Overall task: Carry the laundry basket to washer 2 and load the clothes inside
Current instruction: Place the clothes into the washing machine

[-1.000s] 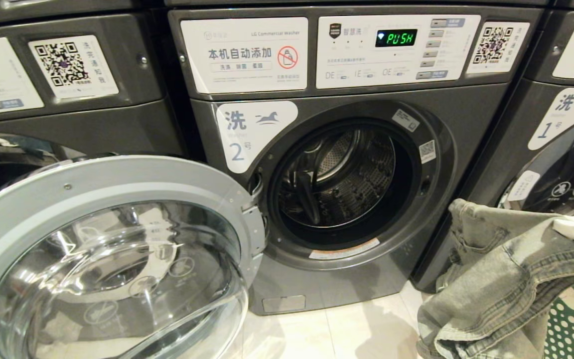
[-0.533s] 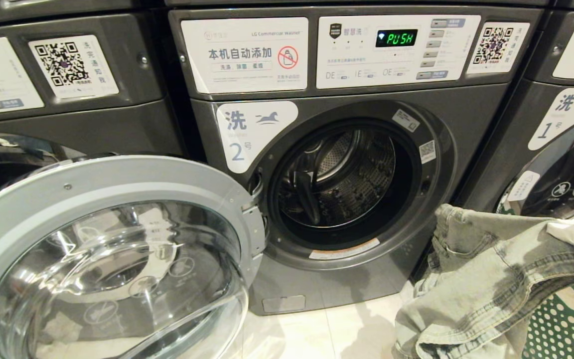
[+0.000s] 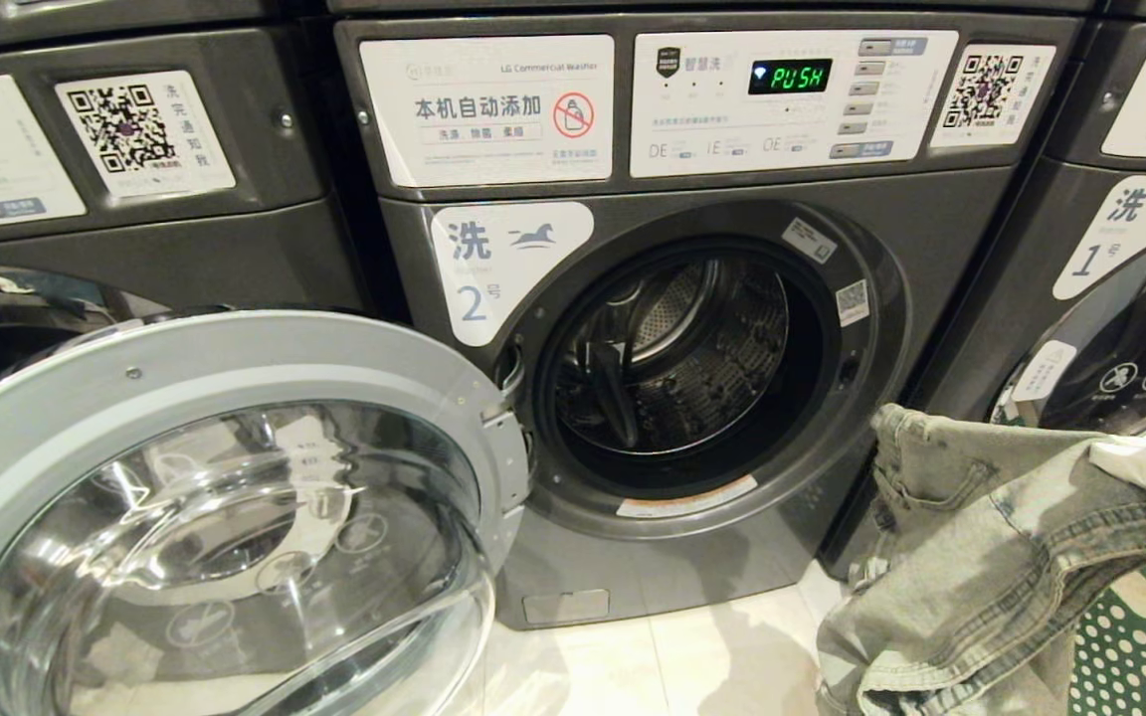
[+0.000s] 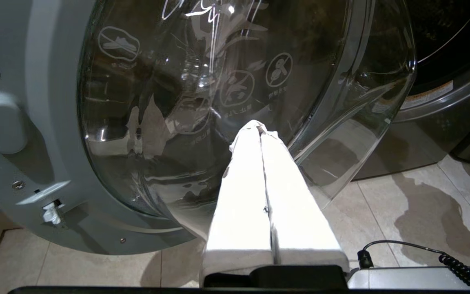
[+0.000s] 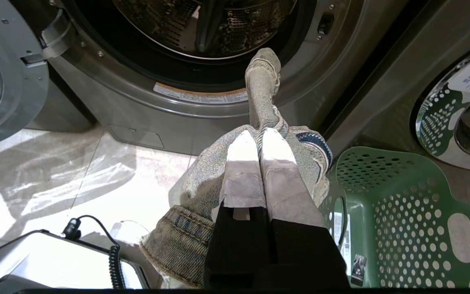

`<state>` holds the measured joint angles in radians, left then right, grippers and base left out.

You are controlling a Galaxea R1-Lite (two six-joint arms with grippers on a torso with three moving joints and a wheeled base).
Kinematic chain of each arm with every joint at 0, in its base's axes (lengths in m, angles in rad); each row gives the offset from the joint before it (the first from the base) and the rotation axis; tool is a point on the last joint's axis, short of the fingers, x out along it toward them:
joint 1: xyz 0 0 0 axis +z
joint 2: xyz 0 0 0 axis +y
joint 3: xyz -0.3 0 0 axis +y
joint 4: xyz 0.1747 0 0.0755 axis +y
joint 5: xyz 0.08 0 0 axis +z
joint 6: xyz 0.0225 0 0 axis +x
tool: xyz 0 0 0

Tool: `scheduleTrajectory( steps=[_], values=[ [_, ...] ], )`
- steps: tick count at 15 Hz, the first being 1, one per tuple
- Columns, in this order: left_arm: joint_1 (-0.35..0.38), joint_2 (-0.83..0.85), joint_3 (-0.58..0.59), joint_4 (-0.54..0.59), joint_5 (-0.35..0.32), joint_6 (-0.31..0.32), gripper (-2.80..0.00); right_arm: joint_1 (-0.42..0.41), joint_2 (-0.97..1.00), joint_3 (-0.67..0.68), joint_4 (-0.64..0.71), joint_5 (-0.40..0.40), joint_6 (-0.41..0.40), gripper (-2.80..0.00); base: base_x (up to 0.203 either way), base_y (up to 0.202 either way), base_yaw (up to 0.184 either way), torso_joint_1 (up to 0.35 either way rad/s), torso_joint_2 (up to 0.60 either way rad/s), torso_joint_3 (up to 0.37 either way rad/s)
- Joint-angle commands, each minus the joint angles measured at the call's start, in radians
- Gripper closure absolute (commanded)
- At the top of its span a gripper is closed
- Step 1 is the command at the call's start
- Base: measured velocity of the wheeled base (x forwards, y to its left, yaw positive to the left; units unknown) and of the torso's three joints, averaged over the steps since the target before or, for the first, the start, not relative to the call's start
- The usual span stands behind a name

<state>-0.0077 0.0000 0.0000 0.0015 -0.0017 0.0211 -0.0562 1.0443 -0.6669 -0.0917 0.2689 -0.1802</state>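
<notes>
**Risk: garment snagging below the drum opening**

Right gripper, jaws clamped on the clothes, hangs beside washer 2, above the laundry basket. Trailing denim may catch the door rim or slip free. Left gripper rests with jaws together.

Washer 2 is a dark grey front-loader with a white label showing a Chinese character, a horse logo and the numeral 2. Its round door, pale-rimmed with bulging glass, stands swung wide open on the left-side hinge, baring the perforated steel drum, which shows no laundry inside. The clothes, a light grey-beige washed denim garment with stitched seams, hang bunched and lifted just right of the washer's opening, below its lower rim. The laundry basket, green plastic with round holes and oval handles, stands on the floor just beside the garment.
</notes>
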Motion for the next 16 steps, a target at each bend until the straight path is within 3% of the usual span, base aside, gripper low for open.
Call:
scheduleTrajectory(
  steps=[1,4,12,16],
  values=[
    [0.000,0.002,0.000,0.000,0.000,0.000,0.00,-0.001,0.000,0.006,0.000,0.003,-0.001,0.00,0.000,0.000,0.000,0.000,0.00,0.000],
    [0.000,0.002,0.000,0.000,0.000,0.000,0.00,-0.001,0.000,0.006,0.000,0.003,-0.002,0.00,-0.004,-0.002,0.075,0.003,0.00,-0.002],
    [0.000,0.002,0.000,0.002,0.000,-0.001,0.00,-0.002,-0.010,0.021,-0.002,0.004,0.001,0.00,0.000,-0.009,0.175,0.002,0.00,0.004],
    [0.000,0.002,0.000,0.002,0.002,-0.001,0.00,-0.008,-0.016,0.052,-0.002,-0.043,0.002,0.00,0.000,-0.005,0.095,0.004,0.00,0.002]
  ],
)
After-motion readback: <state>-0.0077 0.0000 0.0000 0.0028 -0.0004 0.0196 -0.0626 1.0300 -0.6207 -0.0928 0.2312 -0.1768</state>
